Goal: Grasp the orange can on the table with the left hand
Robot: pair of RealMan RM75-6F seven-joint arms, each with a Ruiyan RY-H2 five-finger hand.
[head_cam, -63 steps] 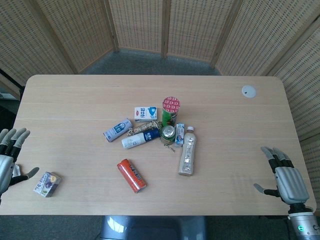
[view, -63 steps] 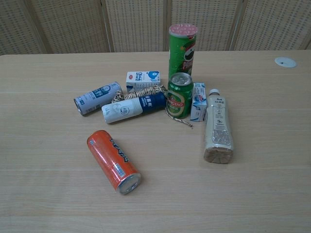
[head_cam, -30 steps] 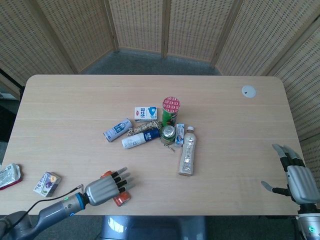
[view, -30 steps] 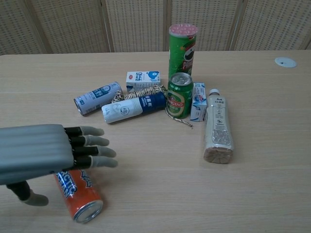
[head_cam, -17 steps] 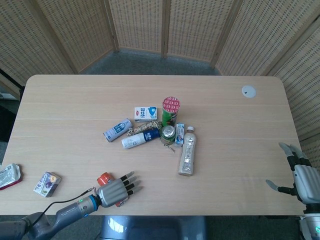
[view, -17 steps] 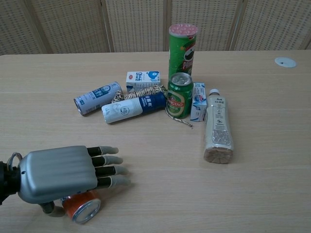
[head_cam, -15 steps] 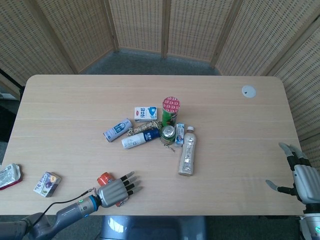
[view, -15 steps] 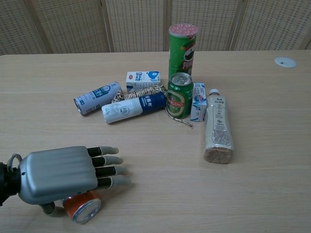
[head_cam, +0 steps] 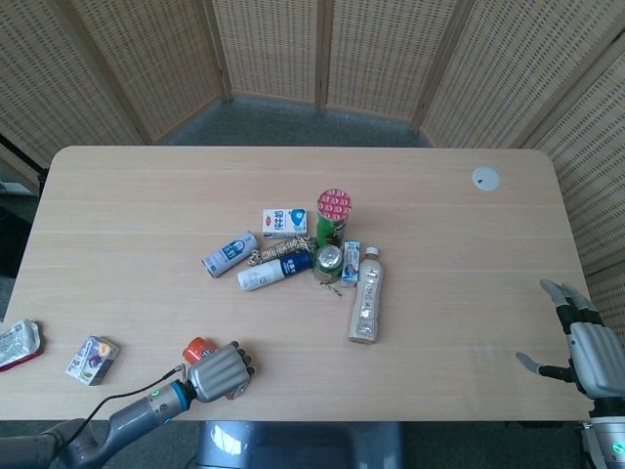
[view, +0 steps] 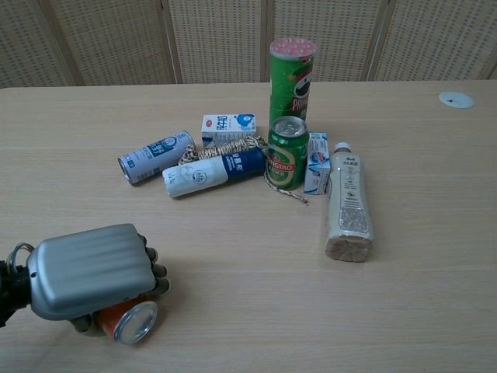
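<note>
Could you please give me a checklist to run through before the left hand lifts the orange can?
1. Left hand on the orange can, fingers curled over it: ok.
2. Thumb contact beneath the can: cannot tell, hidden.
3. Can seated fully in the palm: cannot tell; only its end shows.
4. Room from the purple carton at its left: ok.
5. Right hand open at the right table edge, away from the can: ok.
</note>
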